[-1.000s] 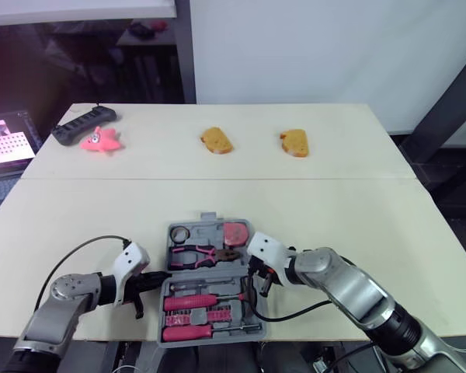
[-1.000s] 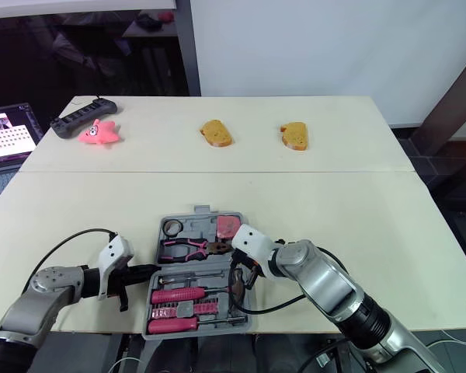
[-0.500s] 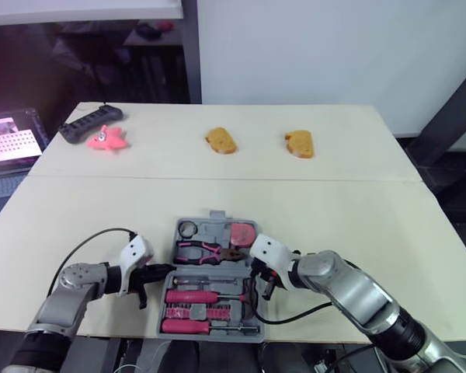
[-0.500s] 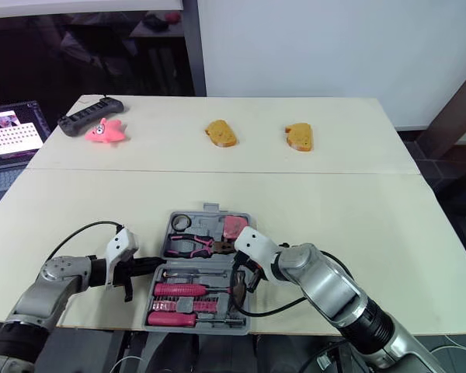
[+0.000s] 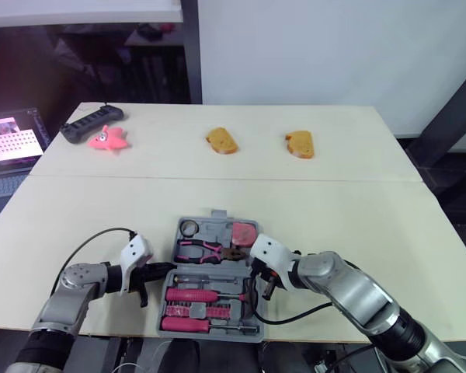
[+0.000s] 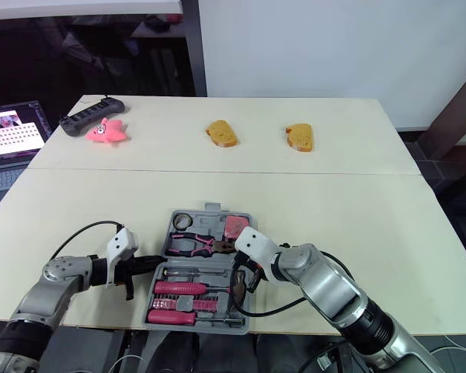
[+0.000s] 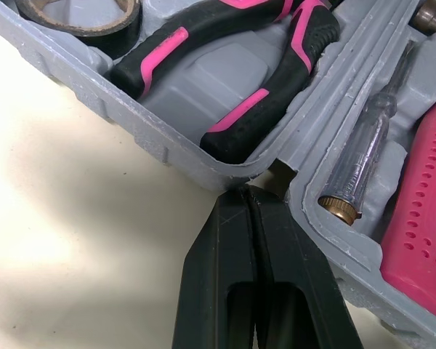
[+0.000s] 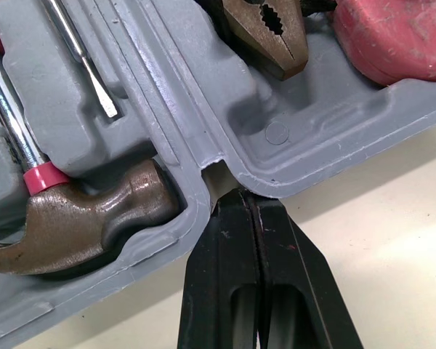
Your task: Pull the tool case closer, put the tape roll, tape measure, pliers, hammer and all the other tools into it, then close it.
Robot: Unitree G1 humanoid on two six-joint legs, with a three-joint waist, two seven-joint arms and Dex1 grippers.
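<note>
The grey tool case (image 5: pixel 215 225) lies open at the table's front edge. Its far half holds the tape roll (image 5: pixel 189 227), the pink-handled pliers (image 5: pixel 202 250) and the red tape measure (image 5: pixel 243 232). The near half holds the hammer (image 8: pixel 87 225) and pink-handled screwdrivers (image 5: pixel 188 323). My left gripper (image 5: pixel 159 273) is shut, its tip (image 7: pixel 248 195) pressed into the hinge notch on the case's left side. My right gripper (image 5: pixel 266 289) is shut too, its tip (image 8: pixel 248 198) at the hinge notch on the right side, beside the hammer head.
Two orange bread-like pieces (image 5: pixel 220 141) (image 5: pixel 300 144) lie on the far half of the table. A pink star toy (image 5: pixel 106 139) and a black power strip (image 5: pixel 89 123) sit at the far left corner. A laptop (image 5: pixel 12 136) stands off the table's left.
The camera has shifted a little. Both grippers stay shut at the case's hinge notches, and the case and tools keep their places.
</note>
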